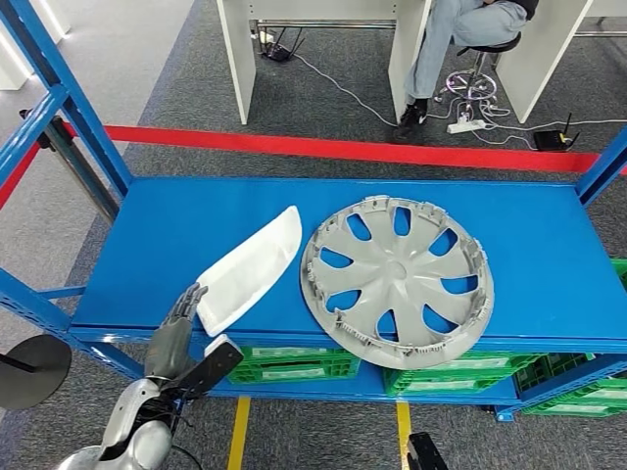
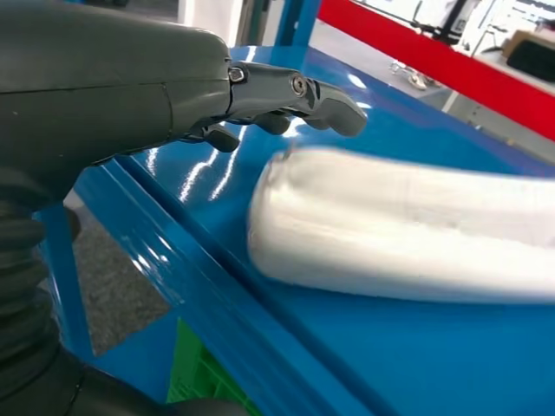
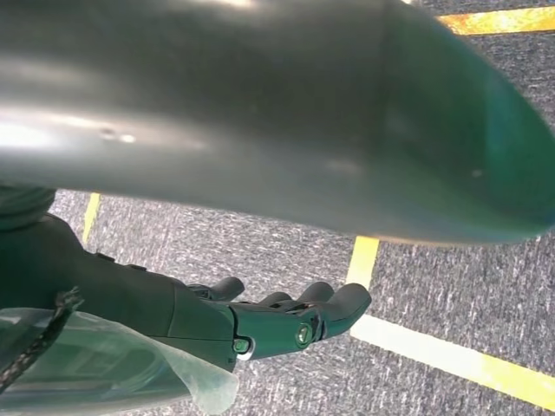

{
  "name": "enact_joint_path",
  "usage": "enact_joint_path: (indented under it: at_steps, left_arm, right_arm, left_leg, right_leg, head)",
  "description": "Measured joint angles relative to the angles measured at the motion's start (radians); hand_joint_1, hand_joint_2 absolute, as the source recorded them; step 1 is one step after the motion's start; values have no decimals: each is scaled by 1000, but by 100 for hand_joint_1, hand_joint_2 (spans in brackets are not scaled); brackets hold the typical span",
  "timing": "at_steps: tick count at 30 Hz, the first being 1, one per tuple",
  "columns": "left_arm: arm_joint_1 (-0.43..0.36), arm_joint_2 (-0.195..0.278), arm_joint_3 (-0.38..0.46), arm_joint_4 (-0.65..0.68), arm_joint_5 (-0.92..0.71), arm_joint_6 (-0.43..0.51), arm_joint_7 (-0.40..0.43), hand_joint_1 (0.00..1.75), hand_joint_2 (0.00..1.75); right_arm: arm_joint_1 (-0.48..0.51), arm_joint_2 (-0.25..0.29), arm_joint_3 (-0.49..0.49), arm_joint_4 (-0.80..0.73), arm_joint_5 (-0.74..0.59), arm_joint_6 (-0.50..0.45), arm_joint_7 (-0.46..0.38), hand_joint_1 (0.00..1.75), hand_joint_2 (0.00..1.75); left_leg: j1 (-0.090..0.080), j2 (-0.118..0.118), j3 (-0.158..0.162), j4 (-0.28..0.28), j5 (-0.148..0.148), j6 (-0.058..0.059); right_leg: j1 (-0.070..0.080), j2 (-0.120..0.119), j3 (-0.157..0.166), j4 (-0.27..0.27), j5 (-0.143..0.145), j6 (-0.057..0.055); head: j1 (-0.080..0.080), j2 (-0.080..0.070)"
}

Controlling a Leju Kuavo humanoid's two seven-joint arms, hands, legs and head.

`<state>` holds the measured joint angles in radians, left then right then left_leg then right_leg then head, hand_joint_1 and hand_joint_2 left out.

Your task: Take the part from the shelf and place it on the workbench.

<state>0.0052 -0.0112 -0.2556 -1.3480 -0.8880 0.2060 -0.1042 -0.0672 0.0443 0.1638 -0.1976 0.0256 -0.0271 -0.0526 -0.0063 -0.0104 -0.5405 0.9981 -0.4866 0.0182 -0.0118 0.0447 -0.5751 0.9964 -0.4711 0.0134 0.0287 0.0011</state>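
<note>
The part (image 1: 248, 267) is a long, curved white moulding, smooth and slightly glossy, lying flat on the blue shelf (image 1: 547, 255) just beside a grey wheel cover (image 1: 397, 279). The left hand (image 1: 175, 333) hovers at its near end, fingers extended, holding nothing. The right hand (image 3: 262, 321) hangs over carpet, fingers loosely extended and empty. In the left wrist view the part's far end is cut off.

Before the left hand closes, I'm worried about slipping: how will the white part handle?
The white part looks like a smooth, glossy moulded shell, so probably stiff, light and slippery. Its rounded edge may slide on the shiny shelf.
</note>
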Motion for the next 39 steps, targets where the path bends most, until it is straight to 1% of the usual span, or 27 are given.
enact_joint_path:
  at_steps: [8, 15, 22, 27, 30, 31, 34, 35, 39]
  left_arm:
    - [-42, 16, -23, 4, -82, -31, 17, 0, 175]
    - [-73, 34, -63, -11, -144, -54, 26, 0, 175]
    - [-104, 66, -151, -40, -224, -114, 40, 0, 175]
    - [-104, 81, -207, -63, -221, -121, 41, 0, 175]
    - [-97, 85, -223, -68, -192, -133, 47, 1, 175]
    - [-93, 85, -225, -68, -181, -137, 49, 34, 175]
    - [-83, 88, -227, -68, -157, -143, 50, 162, 175]
    - [-80, 89, -228, -66, -150, -144, 51, 172, 175]
    - [-64, 91, -226, -55, -132, -142, 53, 171, 175]
  right_arm:
    - [1, 0, 0, 0, -1, 3, 0, 0, 0]
    - [2, 0, 0, 0, -1, 3, 0, 0, 0]
    - [2, 0, -2, 0, 6, 3, 0, 0, 0]
    - [2, 0, -3, 0, 11, 3, 0, 0, 0]
    - [2, 0, -3, 0, 15, 5, 0, 0, 0]
    - [2, 0, -3, 0, 17, 6, 0, 0, 0]
    - [1, 0, -3, 0, 21, 8, 1, 0, 0]
    - [1, 0, -3, 0, 22, 9, 2, 0, 0]
    - [1, 0, -3, 0, 30, 12, 6, 0, 0]
  left_leg:
    - [0, 0, 0, 0, 0, 0]
    - [0, 0, 0, 0, 0, 0]
    - [0, 0, 0, 0, 0, 0]
    - [0, 0, 0, 0, 0, 0]
    - [0, 0, 0, 0, 0, 0]
    - [0, 0, 0, 0, 0, 0]
    - [0, 0, 0, 0, 0, 0]
    - [0, 0, 0, 0, 0, 0]
    - [0, 0, 0, 0, 0, 0]
  right_leg:
    - [0, 0, 0, 0, 0, 0]
    - [0, 0, 0, 0, 0, 0]
    - [0, 0, 0, 0, 0, 0]
    - [0, 0, 0, 0, 0, 0]
    - [0, 0, 0, 0, 0, 0]
    - [0, 0, 0, 0, 0, 0]
    - [0, 0, 0, 0, 0, 0]
    - [0, 0, 0, 0, 0, 0]
    - [0, 0, 0, 0, 0, 0]
  head:
    - [0, 0]
    - [0, 0]
    - [0, 0]
    - [0, 0]
    - [0, 0]
    - [0, 0]
    - [0, 0]
    - [0, 0]
    - [0, 0]
